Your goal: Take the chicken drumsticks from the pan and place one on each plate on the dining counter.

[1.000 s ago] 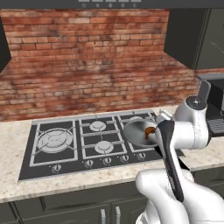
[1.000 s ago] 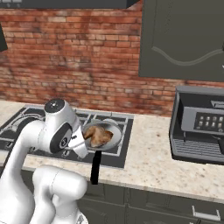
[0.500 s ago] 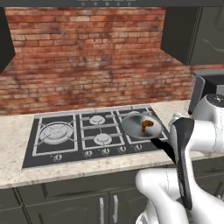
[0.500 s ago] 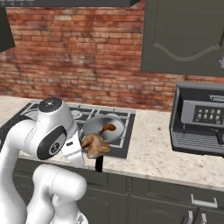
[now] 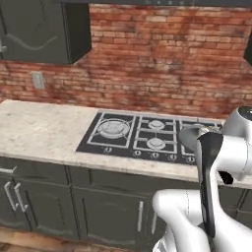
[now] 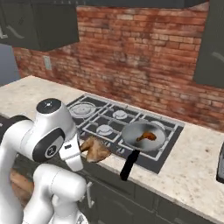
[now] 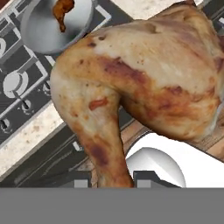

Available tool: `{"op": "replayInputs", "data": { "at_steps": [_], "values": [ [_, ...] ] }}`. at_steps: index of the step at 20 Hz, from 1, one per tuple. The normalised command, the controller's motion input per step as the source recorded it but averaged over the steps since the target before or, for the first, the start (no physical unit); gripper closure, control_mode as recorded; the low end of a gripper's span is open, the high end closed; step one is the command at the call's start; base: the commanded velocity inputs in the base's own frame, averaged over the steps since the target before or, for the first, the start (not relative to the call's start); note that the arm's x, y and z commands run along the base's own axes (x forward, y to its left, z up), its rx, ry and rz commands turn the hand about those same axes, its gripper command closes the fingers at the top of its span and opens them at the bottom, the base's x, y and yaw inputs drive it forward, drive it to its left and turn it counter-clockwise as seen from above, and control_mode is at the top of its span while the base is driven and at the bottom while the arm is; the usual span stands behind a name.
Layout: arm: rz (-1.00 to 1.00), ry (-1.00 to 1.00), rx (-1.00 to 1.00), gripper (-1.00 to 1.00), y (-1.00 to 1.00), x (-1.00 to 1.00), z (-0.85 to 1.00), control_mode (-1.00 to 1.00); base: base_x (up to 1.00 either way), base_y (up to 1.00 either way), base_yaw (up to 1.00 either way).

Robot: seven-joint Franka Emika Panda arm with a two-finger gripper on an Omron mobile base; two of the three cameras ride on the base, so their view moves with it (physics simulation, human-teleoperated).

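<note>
The gripper is closed on one chicken drumstick, held in the air before the hob counter. Its bone end points down between the fingertips and its thick end points away. The second drumstick lies in the pan on the hob, its long axis running across the pan.

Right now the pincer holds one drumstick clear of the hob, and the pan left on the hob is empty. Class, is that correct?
Not quite. The pan is not empty: the right base view shows a second drumstick lying in it. The pincer does hold one drumstick clear of the hob.
</note>
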Motion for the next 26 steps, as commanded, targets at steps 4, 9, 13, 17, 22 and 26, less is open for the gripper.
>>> {"op": "replayInputs", "data": {
  "at_steps": [4,9,13,17,22,26],
  "values": [
    [0.0,0.0,0.0,1.0,0.0,0.0,0.0,1.0,-0.08,-0.06,0.82],
    [0.0,0.0,0.0,1.0,0.0,0.0,0.0,1.0,-0.05,-0.07,0.75],
    [0.0,0.0,0.0,1.0,0.0,0.0,0.0,1.0,-0.03,-0.05,0.71],
    [0.0,0.0,0.0,1.0,0.0,0.0,0.0,1.0,0.0,-0.03,0.75],
    [0.0,0.0,0.0,1.0,0.0,0.0,0.0,1.0,0.0,-0.06,0.75],
    [0.0,0.0,0.0,1.0,0.0,0.0,0.0,1.0,0.0,-0.11,0.73]
  ]
}}
